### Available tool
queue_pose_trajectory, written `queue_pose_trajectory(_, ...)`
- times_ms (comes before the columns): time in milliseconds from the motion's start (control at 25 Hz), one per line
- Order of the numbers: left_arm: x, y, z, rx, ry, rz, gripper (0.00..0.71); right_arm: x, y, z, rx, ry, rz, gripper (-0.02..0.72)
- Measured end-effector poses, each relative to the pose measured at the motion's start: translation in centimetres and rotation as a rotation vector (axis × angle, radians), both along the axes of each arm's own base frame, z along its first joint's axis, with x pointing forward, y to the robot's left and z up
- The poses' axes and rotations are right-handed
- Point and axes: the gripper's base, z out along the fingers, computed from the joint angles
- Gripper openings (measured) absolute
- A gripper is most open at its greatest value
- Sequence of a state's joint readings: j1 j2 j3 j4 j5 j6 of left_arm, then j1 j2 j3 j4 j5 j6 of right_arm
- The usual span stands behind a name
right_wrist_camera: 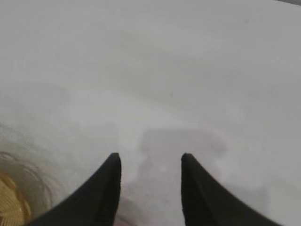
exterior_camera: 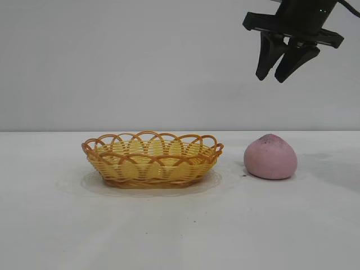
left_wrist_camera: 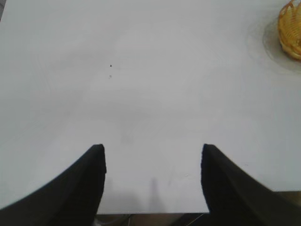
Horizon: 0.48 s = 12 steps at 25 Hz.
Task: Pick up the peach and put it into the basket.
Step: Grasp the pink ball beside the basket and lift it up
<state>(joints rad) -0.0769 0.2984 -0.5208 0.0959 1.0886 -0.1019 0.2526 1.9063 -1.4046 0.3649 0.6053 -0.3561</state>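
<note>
We see the dusty pink, dome-shaped peach (exterior_camera: 270, 157) resting on the white table (exterior_camera: 180, 236), just right of the yellow woven wicker basket (exterior_camera: 152, 160). Our right gripper (exterior_camera: 279, 76) hangs well above the peach, jaws parted and empty. Our left gripper (left_wrist_camera: 153, 155) spreads wide over bare tabletop, holding nothing.

Dusty-pink peach (exterior_camera: 270, 157) sits upright on table, just right of my empty yellow wicker basket (exterior_camera: 152, 159), not touching.

White table (exterior_camera: 169, 236) — plain grey wall (exterior_camera: 112, 56) behind.
</note>
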Motion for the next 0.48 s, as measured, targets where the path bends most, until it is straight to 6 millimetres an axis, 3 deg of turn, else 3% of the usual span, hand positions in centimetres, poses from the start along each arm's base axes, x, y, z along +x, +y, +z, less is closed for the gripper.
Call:
queue_pose_trajectory(120,-0.4,0.0,-0.9,-0.006,0.021,-0.001,0.389,-0.2,0.0,-0.1,-0.002,0.018,0.006,0.259)
queue_pose_trajectory(480,-2.5,-0.4,-0.8,-0.013,-0.111,-0.09,0.389,-1.3,0.1,-0.6,-0.015,0.153,0.051,0.259)
